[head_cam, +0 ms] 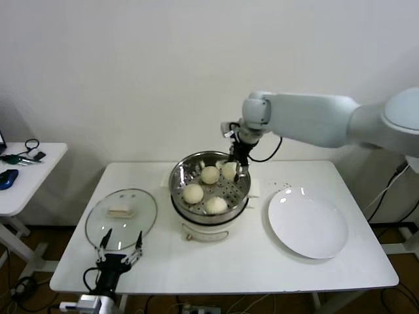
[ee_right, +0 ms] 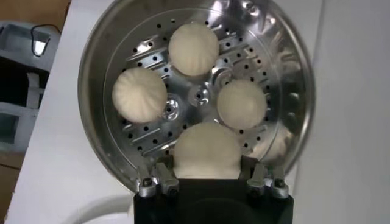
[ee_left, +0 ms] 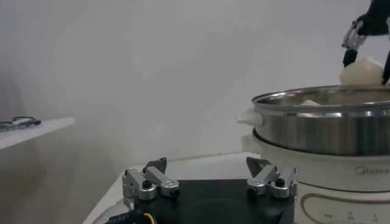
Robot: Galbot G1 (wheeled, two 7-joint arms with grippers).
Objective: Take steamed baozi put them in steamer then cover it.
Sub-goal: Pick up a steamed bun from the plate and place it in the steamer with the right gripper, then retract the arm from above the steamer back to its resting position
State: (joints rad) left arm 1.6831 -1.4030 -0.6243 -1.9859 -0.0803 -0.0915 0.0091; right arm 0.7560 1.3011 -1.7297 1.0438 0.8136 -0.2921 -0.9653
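Observation:
The steamer [head_cam: 179, 175] stands mid-table on its white pot base. Three baozi lie on its perforated floor [head_cam: 209, 174] [head_cam: 193, 193] [head_cam: 216, 205]. My right gripper [head_cam: 237, 171] is shut on a fourth baozi [head_cam: 228, 170] at the steamer's far right side. In the right wrist view the gripper [ee_right: 207, 165] clasps this baozi [ee_right: 206, 149] between both fingers; the left wrist view shows the baozi [ee_left: 362, 70] just above the rim. The glass cover [head_cam: 121, 216] lies flat at the table's front left. My left gripper [head_cam: 120, 252] is open and empty near the front edge beside the cover.
A flat white plate [head_cam: 308, 224] lies bare to the right of the steamer. A small side table [head_cam: 26, 171] with cables and small items stands at the far left. The wall is close behind the table.

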